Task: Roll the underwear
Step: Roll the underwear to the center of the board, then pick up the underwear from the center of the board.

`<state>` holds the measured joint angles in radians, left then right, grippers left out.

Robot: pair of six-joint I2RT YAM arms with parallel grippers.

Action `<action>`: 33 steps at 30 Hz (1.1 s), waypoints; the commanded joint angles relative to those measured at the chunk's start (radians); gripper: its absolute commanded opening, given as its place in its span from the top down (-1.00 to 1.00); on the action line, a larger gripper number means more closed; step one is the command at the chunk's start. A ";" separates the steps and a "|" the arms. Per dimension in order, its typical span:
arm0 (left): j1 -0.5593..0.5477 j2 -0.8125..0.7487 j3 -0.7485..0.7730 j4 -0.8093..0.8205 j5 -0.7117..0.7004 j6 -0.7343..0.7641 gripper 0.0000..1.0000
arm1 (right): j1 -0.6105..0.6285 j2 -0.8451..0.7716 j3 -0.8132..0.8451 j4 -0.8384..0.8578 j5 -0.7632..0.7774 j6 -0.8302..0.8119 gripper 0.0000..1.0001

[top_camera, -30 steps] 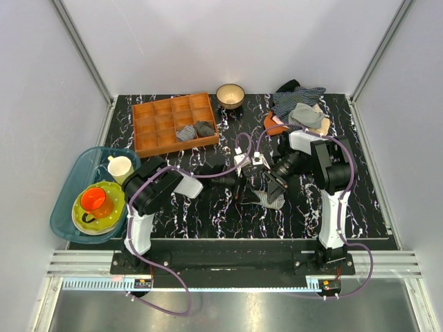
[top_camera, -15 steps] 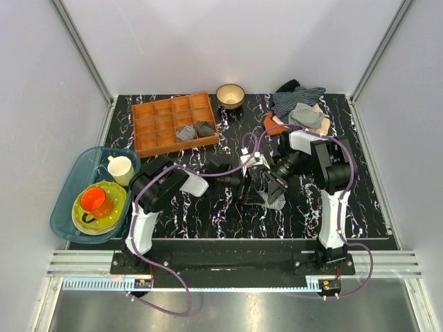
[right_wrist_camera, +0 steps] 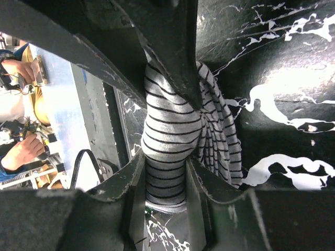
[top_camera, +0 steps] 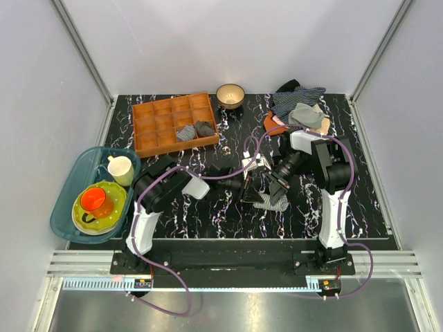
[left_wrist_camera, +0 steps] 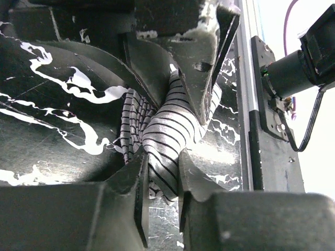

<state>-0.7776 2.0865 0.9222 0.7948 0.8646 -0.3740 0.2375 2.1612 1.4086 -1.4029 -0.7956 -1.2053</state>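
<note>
On the black marble table (top_camera: 208, 211), the underwear (top_camera: 271, 202) lies bunched right of centre, toward the near edge. It is a loose twisted wad rather than a tidy roll, so by my reading the rolling is partly done and needs tightening. The right gripper (top_camera: 277, 181) pinches one end. The left gripper (top_camera: 246, 185), gaping a second ago, now clamps the cloth too.

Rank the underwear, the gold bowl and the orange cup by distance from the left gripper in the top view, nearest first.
1. The underwear, held in the left gripper, mid-table.
2. The gold bowl, at the far edge.
3. The orange cup, in the teal tub, far left.
</note>
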 commanded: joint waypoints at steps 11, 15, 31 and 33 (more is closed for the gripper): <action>-0.022 -0.071 -0.115 0.139 -0.044 -0.094 1.00 | 0.000 -0.118 -0.005 0.071 0.030 0.041 0.06; -0.020 -0.140 -0.167 0.132 -0.102 -0.060 1.00 | -0.013 -0.173 0.067 0.012 0.013 0.044 -0.12; 0.109 -0.459 -0.375 0.060 -0.225 0.007 1.00 | -0.070 -0.446 -0.043 0.234 -0.050 0.277 -0.23; 0.133 -0.535 -0.385 0.018 -0.256 0.023 1.00 | -0.073 -0.500 -0.094 0.291 -0.073 0.317 -0.22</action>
<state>-0.6941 1.6821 0.5545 0.8146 0.6788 -0.4061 0.1749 1.7878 1.3838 -1.2427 -0.8104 -1.0214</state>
